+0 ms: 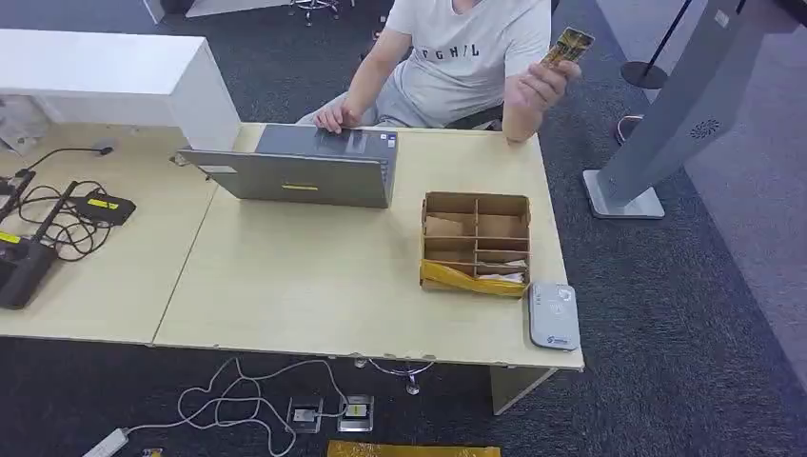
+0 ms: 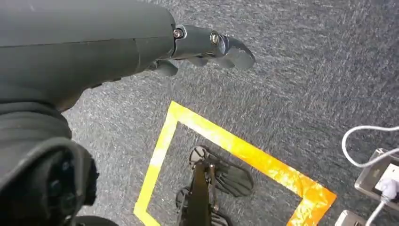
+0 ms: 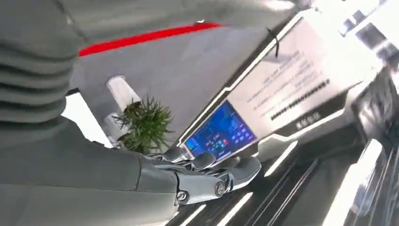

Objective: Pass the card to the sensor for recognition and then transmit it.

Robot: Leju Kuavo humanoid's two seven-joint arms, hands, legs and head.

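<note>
I have started moving my right hand. My left hand point(image 2: 207, 47) and my right hand point(image 3: 207, 172) hold nothing, fingers loosely apart. The small yellow patterned card point(image 1: 568, 46) is far from both, up in a person's hand point(image 1: 533, 90). The grey flat card sensor point(image 1: 554, 314) waits on the pale wooden worktop point(image 1: 305, 286).

Laptop point(image 1: 303, 176), compartmented box point(image 1: 476, 244), cables point(image 1: 57, 214)

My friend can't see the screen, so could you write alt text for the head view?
A seated person holds up a card beyond a light wooden table. On the table sit a laptop, a compartmented cardboard box and, beside it, a grey card sensor.
</note>
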